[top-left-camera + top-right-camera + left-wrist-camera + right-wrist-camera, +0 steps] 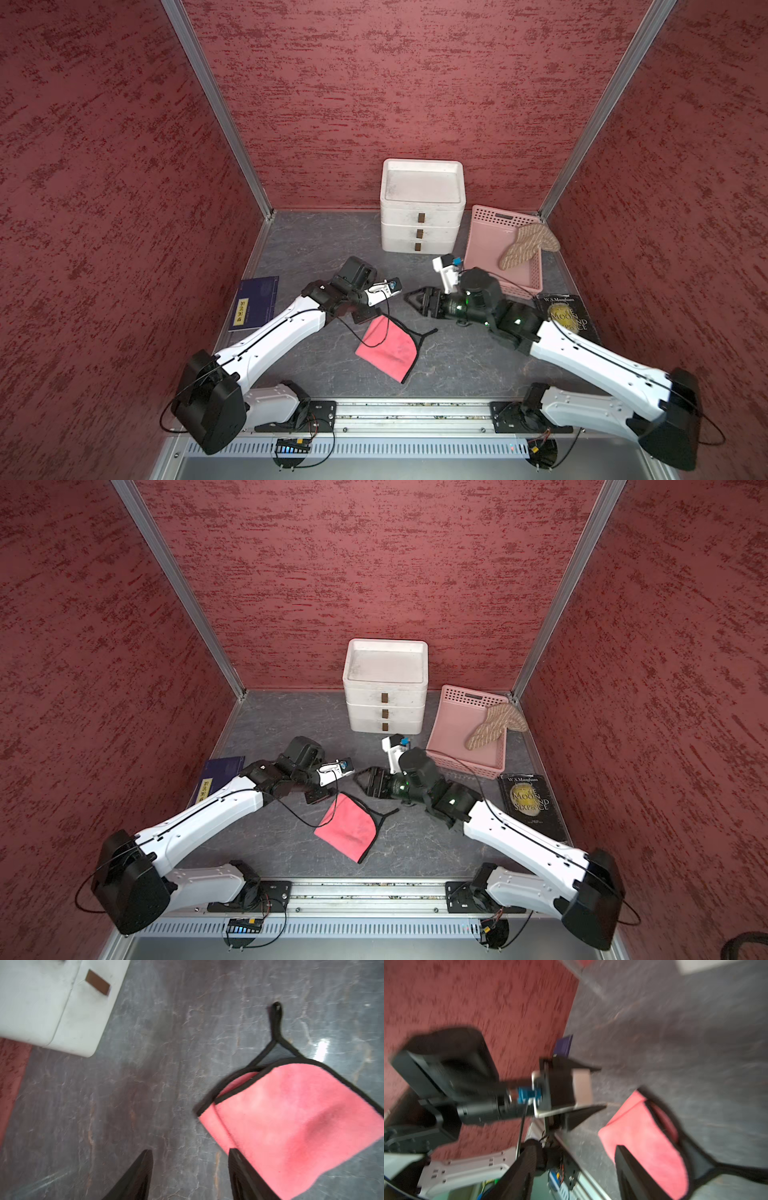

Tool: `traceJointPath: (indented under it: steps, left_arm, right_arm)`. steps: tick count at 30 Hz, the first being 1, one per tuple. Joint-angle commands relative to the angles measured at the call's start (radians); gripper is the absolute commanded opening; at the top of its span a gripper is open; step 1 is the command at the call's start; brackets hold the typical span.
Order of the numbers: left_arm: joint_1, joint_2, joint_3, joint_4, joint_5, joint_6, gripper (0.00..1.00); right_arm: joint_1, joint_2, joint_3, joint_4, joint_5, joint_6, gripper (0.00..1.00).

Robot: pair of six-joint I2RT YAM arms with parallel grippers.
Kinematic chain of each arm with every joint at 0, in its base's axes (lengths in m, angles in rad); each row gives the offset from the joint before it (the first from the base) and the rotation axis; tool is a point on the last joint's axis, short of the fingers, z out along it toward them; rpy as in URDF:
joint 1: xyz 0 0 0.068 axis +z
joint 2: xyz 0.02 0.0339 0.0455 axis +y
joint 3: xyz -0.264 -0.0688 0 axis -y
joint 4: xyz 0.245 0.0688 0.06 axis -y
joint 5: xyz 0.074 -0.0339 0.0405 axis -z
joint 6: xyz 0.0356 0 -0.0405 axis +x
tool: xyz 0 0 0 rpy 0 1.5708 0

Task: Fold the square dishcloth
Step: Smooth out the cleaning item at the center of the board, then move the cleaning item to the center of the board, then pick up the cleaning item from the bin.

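Overhead, grey marbled tabletop [316, 249], textured red walls [415, 83] on three sides, folded pink dishcloth [388, 347] lying flat, left gripper [190, 1151] and right gripper [576, 1148] both spread, empty.

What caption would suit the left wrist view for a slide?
Open left gripper at the edge of the folded dishcloth, white drawers nearby.

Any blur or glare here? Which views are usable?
Right wrist view: heavy motion blur, with the dishcloth and left gripper smeared. Left wrist view: mild blur, plus a bright glare patch on the table near the dishcloth's hanging loop. Both top views: sharp and evenly lit.
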Motion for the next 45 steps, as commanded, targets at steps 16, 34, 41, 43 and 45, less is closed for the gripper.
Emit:
traceJointPath:
  steps: [16,34,41,43,45]
  left_arm:
    - [-0.109,0.398,-0.128,0.226,-0.209,0.038,0.6]
    - [0.469,0.193,-0.002,0.081,0.028,0.22,0.59]
    - [0.526,0.171,-0.016,0.078,0.09,0.254,0.6]
    - [0.54,0.166,-0.014,0.071,0.107,0.256,0.6]
    - [0.552,0.151,-0.02,0.062,0.118,0.263,0.6]
  right_arm:
    - [-0.73,0.439,0.509,-0.65,0.412,-0.237,0.87]
    - [-0.697,0.933,0.755,-0.654,0.544,0.121,0.74]
    - [-0.71,1.043,0.798,-0.664,0.599,0.277,0.65]
    - [-0.717,1.066,0.808,-0.661,0.607,0.305,0.65]
    - [-0.725,1.087,0.824,-0.66,0.63,0.321,0.64]
